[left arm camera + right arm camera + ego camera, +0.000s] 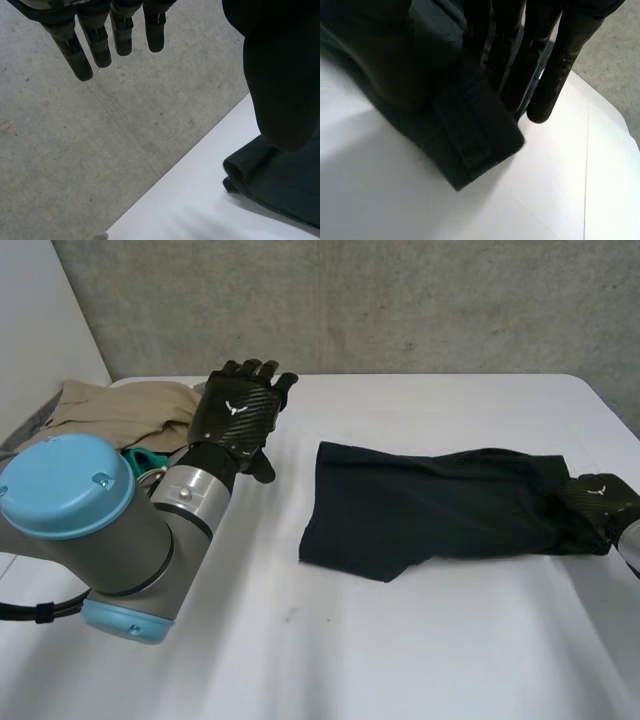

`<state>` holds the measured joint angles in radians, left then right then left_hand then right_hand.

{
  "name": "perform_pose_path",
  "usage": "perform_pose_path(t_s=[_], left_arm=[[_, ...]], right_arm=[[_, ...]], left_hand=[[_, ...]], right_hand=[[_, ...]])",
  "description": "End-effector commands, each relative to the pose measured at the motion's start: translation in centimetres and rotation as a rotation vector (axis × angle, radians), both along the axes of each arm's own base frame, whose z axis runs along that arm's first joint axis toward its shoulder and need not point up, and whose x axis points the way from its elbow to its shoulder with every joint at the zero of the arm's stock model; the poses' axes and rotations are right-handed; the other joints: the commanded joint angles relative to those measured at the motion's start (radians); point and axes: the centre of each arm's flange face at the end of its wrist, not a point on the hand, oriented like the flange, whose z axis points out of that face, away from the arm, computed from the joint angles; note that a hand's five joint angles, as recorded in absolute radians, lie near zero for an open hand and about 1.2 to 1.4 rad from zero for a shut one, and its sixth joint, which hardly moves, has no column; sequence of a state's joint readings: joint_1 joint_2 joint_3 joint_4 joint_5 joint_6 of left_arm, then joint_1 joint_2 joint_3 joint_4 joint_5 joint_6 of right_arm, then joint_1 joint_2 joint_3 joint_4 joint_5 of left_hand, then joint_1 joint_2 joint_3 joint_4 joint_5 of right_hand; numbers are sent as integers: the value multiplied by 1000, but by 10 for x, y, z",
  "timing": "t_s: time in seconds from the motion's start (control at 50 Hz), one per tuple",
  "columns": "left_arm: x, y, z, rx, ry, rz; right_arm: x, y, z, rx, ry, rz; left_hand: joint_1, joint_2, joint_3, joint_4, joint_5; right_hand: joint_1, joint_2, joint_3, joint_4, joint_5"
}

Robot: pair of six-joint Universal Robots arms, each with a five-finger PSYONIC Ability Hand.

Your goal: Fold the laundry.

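A black garment lies spread across the white table, right of the middle. My right hand is at its right end, fingers closed on the cloth there. In the right wrist view the fingers run down beside a hemmed corner of the garment, which hangs from under the palm just above the table. My left hand is raised over the back left of the table, clear of the garment, its fingers straight and empty. An edge of the garment lies beyond that hand's thumb.
A pile of beige laundry lies at the table's back left corner, behind my left arm. A concrete wall rises behind the table. The table's right edge runs close to my right hand.
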<state>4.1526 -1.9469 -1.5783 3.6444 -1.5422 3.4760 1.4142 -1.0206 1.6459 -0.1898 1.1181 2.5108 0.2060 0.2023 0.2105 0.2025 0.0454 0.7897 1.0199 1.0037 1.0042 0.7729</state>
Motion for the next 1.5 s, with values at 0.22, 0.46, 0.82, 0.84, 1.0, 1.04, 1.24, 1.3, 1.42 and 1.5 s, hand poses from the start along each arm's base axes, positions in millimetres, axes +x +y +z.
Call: perform_pose_path(t_s=[0.22,0.46,0.82,0.84,1.0,1.04,1.24,1.3,1.42,1.5], left_arm=[[2,1,2,-2,1,4],[7,2,3,0,2,13],[5,-12,22,-59,36,33],[2,-15,27,-74,45,33],[-24,-21,24,-37,55,-21],[-35,-14,22,-15,52,-55],[-85,4,-41,233,-58,-160],[-85,4,-59,295,-104,-153],[-80,2,-86,381,-167,-138],[-78,-1,-98,411,-201,-115]], right_arm=[[21,-6,60,-235,183,107],[166,56,85,-528,332,610],[227,119,48,-381,133,884],[224,116,57,-350,73,841],[176,68,114,-70,-499,365],[162,57,114,-46,-540,293],[147,21,84,98,-435,190],[150,13,70,137,-407,193],[155,5,44,179,-367,200],[166,7,28,180,-293,247]], left_hand=[[-31,-28,-36,-28,-45],[-31,-28,-36,-28,-45],[-31,-28,-36,-28,-45],[-31,-28,-36,-28,-45],[-25,-21,-29,-21,-39],[-19,-15,-23,-15,-33],[13,17,9,17,-1],[13,17,9,17,-1],[31,35,26,35,17],[34,38,29,37,20]], right_hand=[[607,376,393,392,449],[607,376,393,392,449],[-615,-845,-829,-830,-773],[-615,-845,-829,-830,-773],[-615,-845,-829,-830,-773],[-615,-845,-829,-830,-773],[-615,-845,-829,-830,-773],[-615,-845,-829,-830,-773],[-615,-845,-829,-830,-773],[-615,-845,-829,-830,-773]])
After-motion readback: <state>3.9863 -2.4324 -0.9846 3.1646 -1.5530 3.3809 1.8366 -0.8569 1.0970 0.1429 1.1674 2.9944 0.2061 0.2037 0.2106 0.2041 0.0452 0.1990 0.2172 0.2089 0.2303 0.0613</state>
